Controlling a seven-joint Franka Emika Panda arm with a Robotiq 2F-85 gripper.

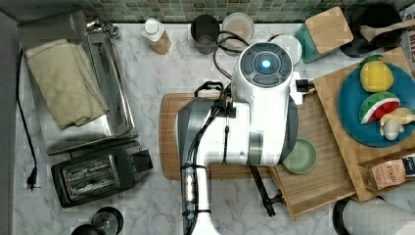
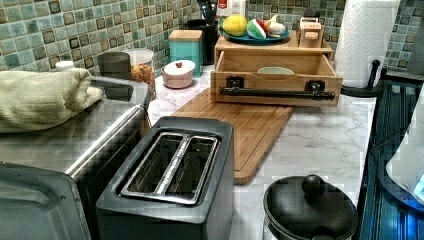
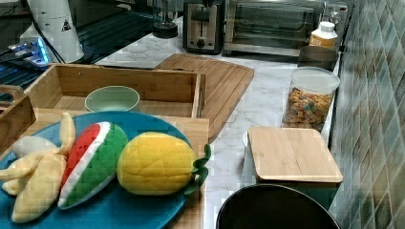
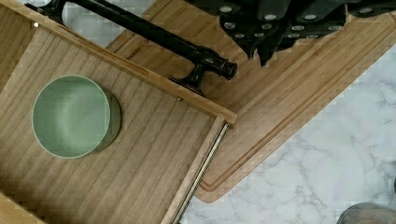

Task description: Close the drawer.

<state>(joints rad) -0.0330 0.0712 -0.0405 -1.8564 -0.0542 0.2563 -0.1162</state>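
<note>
Plainly, the drawer (image 2: 276, 75) stands pulled out of the bamboo shelf unit (image 2: 272, 47), its front over the cutting board (image 2: 245, 125). A green bowl (image 4: 74, 115) sits on its slatted floor, and in the top view this bowl lies at about four o'clock from the arm's white wrist (image 1: 259, 98). The gripper (image 4: 280, 23) is clenched; it hovers beside the black handle (image 4: 154, 39).
</note>
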